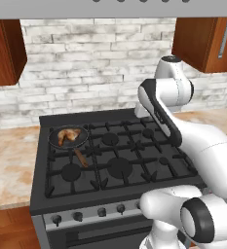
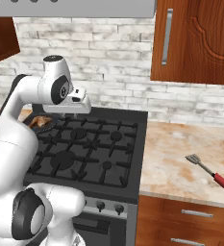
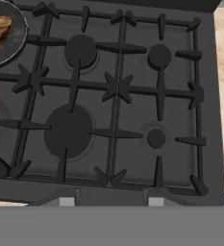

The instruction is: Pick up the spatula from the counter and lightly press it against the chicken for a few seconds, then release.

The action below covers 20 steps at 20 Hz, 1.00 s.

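at the far left, a dark frying pan [image 1: 84, 142] sits on the rear left burner of the black gas stove [image 2: 108, 144]. the chicken [image 1: 67, 136] lies browned inside it, and the pan's wooden handle [image 1: 81, 158] points toward the front. the white arm [image 1: 163, 116] reaches over the middle of the stove with its end effector [image 3: 111, 202] facing down at the grates. in the hand view its two fingertips [image 3: 67, 202] stand wide apart with nothing between them. to the right of the stove runs the marbled counter [image 2: 176, 163]. the spatula [image 2: 207, 172] lies flat there, well apart from the end effector, slotted head toward the stove and red grip toward the front right edge.
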Tool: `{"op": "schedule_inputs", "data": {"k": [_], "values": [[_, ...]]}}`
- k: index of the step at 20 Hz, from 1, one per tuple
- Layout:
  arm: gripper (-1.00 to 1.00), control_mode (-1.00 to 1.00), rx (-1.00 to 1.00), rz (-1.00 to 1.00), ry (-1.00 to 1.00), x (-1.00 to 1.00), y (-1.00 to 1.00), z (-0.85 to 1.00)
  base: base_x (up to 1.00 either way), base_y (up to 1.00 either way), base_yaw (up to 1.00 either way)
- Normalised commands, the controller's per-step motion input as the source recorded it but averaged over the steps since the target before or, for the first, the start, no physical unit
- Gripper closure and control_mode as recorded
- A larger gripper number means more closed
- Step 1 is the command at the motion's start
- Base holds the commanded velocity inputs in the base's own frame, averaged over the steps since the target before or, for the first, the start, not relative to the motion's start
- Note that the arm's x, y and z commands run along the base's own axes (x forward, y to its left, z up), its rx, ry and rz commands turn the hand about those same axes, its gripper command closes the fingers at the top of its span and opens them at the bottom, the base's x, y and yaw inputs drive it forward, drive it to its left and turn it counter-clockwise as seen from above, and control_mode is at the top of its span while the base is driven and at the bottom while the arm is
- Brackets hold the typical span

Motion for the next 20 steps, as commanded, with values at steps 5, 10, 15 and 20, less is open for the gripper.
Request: {"op": "schedule_inputs", "data": {"k": [5, 10, 15, 20], "values": [[-1.0, -1.0, 0.0, 0.0, -0.02, -0.09, 0.0, 0.0, 0.0, 0.0, 0.0], [-1.0, -1.0, 0.02, 0.0, -0.07, -0.24, -0.19, 0.0, 0.0, 0.0, 0.0], [-1.0, -1.0, 0.05, 0.0, -0.1, -0.22, -0.42, 0.0, 0.0, 0.0, 0.0], [-1.0, -1.0, 0.07, 0.0, -0.03, -0.21, -0.47, 0.0, 0.0, 0.0, 0.0]]}}
